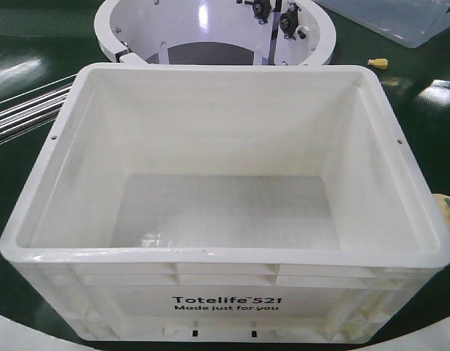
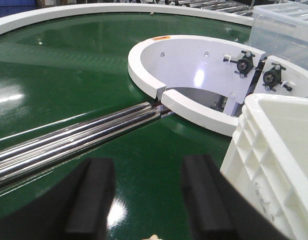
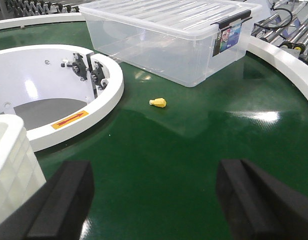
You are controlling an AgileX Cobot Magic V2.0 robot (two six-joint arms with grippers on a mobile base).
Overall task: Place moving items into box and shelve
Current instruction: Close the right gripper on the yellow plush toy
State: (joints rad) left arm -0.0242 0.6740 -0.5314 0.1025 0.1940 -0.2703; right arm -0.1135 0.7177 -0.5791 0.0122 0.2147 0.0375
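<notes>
The box (image 1: 210, 256) stands at the near edge of the green belt (image 3: 194, 150), upright, open-topped and empty down to its floor. Only one toy shows: the pale yellow toy (image 1: 447, 213), cut off by the picture's edge, lies on the belt just beside the box's right wall. The other toy cannot be made out.

Both arms are held high over the belt with nothing in them. The left gripper (image 2: 143, 197) is spread wide at the box's left side, and the right gripper (image 3: 154, 197) is spread wider at its right.

Nothing is packed yet, so fetching a toy looks like the step in hand. The right arm seems better placed for it. Straddle the toy across its narrow waist, close gently since it is soft, lift clear of the ribbed rim, then let go low over the floor.

Beyond the box are a white ring (image 1: 210, 33), steel rods (image 2: 68, 142), a small yellow piece (image 3: 158, 103) and a clear bin (image 3: 169, 35).

The box front reads "Totelife 521 Made just for you". The ring has an arrow sticker (image 3: 69, 120), and the bin's label is unreadable.
</notes>
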